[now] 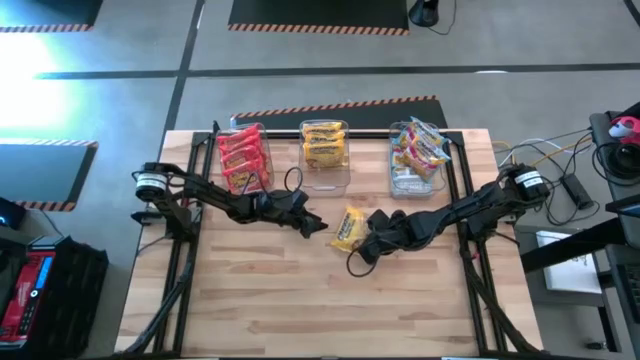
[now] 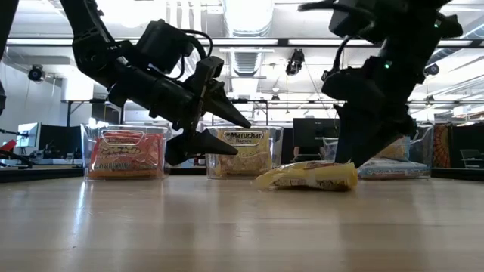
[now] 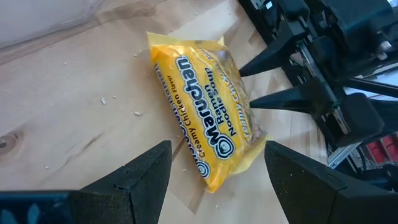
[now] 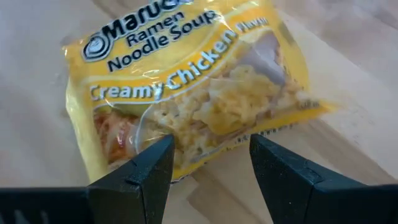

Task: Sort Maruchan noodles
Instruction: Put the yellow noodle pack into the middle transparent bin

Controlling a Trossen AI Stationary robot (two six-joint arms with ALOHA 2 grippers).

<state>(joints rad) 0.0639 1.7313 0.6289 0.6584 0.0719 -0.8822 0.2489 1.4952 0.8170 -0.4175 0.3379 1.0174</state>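
One yellow Maruchan noodle packet lies flat on the wooden table, label up, between my two grippers. My left gripper hangs open just above the table on the packet's left side, its fingers pointing at the packet without reaching it. My right gripper is open and slants down at the packet's right edge. In the low view the packet rests on the table, with the left gripper above and left of it. My right gripper slants down from the table's right side, its open fingers either side of a stretch of the packet's right edge. Whether the fingertips touch the wrapper I cannot tell. The packet lies flat on the table.
Three clear bins stand in a row at the table's far edge: the left one holds red packets, the middle one yellow packets, the right one multicoloured packets. Bare wood fills the near half.
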